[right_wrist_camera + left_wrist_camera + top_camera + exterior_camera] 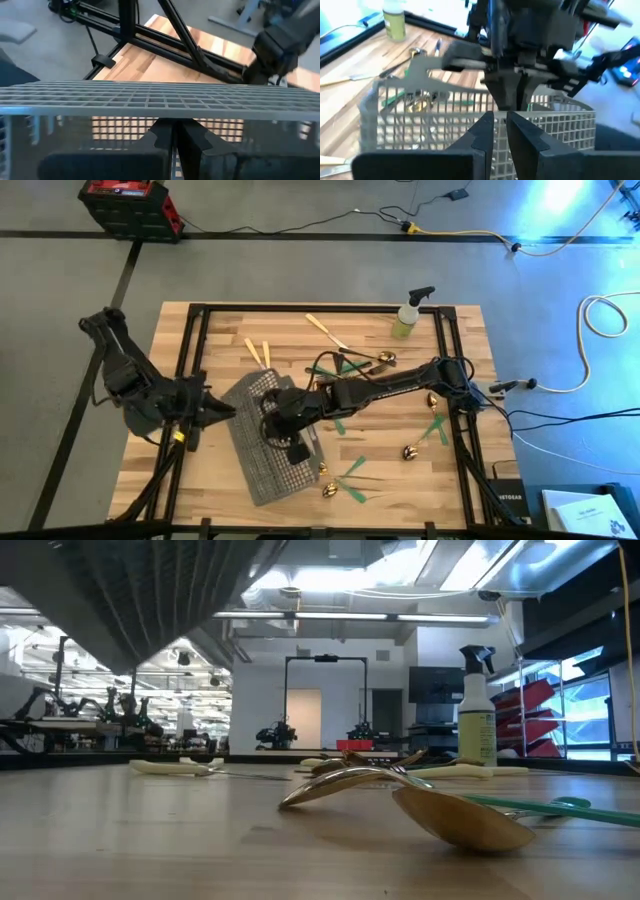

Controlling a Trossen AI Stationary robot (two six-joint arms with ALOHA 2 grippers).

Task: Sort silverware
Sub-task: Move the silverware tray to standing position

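- Right gripper (272, 423) reaches across the table from 3 o'clock and sits over the grey mesh caddy (262, 470), its fingers pressed together on the caddy's wire wall, as its own wrist view shows the mesh (150, 97) right across the fingertips.
- Left gripper (222, 410) points in from 9 o'clock at the same caddy; its fingers (485, 135) are nearly together with a thin gap, seemingly pinching the near mesh wall (560, 125).
- Both arms are therefore busy with the caddy, which looks lifted or tilted, judging by the mesh hanging at the top of the low view.
- Silverware lies loose on the wood: green-handled spoons (345, 485) at 5 o'clock from the caddy, cream-handled pieces (258, 352) at 12 o'clock, and more near the spray bottle (408, 315) at 1 o'clock.
- Nearest pieces are the 5 o'clock spoons, long axes slanted and crossing, roughly along 2 to 8 and 4 to 10; the right arm looks the closer one.
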